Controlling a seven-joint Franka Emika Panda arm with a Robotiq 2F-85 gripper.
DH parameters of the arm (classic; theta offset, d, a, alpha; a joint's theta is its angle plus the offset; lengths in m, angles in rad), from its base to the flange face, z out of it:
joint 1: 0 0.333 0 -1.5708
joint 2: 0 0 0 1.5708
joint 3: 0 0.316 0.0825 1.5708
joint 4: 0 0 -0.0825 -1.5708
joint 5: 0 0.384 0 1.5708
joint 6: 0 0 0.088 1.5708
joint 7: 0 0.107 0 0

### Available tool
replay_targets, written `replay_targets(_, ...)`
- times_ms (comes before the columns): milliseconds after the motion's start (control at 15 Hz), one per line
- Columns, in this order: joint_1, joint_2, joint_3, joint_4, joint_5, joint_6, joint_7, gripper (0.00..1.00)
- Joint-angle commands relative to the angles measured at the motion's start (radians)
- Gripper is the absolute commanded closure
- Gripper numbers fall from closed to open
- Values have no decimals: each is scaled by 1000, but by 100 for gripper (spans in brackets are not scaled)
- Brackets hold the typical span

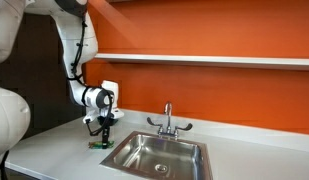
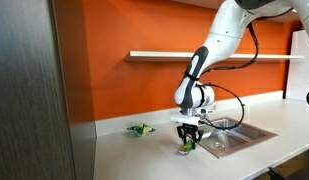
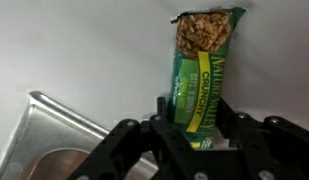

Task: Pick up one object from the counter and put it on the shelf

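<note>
The object, a small flat green snack-bar packet [image 3: 199,70], lies on the pale counter [image 3: 74,50] just beside the sink. It shows as a green speck under the fingers in both exterior views [image 1: 97,143] [image 2: 184,149]. My gripper [image 3: 191,120] is down at the counter [image 1: 104,135] [image 2: 188,140], with its two fingers closing in on the packet's long sides near its lower end. The shelf [image 1: 214,60] [image 2: 194,55] is a thin pale board on the orange wall, well above the gripper.
The steel sink [image 1: 159,155] [image 2: 234,135] [image 3: 49,140] with a chrome tap [image 1: 167,118] sits right next to the gripper. A lumpier green-and-yellow item [image 2: 141,129] lies on the counter near the wall. A tall grey panel [image 2: 29,90] stands at the counter's end.
</note>
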Motion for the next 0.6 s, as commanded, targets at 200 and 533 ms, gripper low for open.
replay_targets(200,9,8,-12,12,-13,-11,21,82)
replay_targets(533,14,-15,-17,-1,-22,-13,27,82)
